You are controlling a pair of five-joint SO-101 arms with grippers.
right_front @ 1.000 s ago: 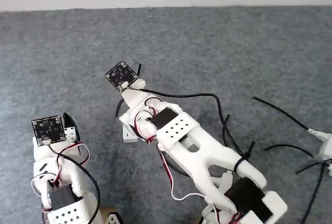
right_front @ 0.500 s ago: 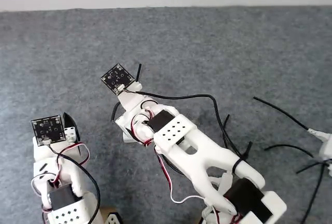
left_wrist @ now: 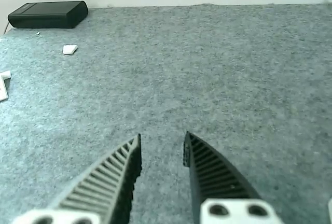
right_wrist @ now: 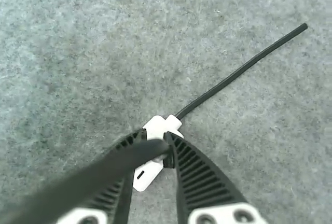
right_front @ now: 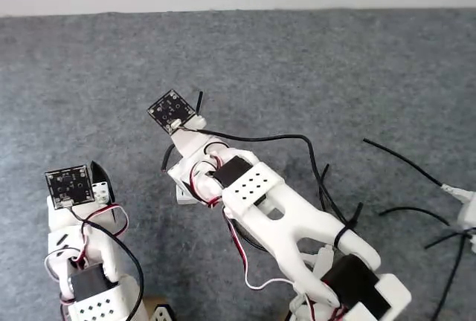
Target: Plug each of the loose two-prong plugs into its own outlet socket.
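Note:
A white outlet socket with a black cord [right_wrist: 238, 71] lies on the grey carpet. My right gripper [right_wrist: 154, 139] is shut on another black cord above it, one ribbed finger on each side. From above, the right arm's wrist [right_front: 186, 139] hangs over that spot and partly hides the socket. The cord's free end [right_front: 199, 100] pokes out beside the wrist camera. My left gripper [left_wrist: 161, 142] hovers open over bare carpet at the near left, one black finger [right_front: 97, 172] showing from above. A white plug [right_front: 461, 196] with black cords lies at the right edge.
A small white piece [right_front: 186, 193] lies on the carpet, partly under the right arm. Loose black cords [right_front: 401, 159] trail over the right side. Far off in the left wrist view are a black box [left_wrist: 49, 14] and a white scrap [left_wrist: 69, 49].
The right wrist shifted slightly left, then came back a little. The left arm has not moved.

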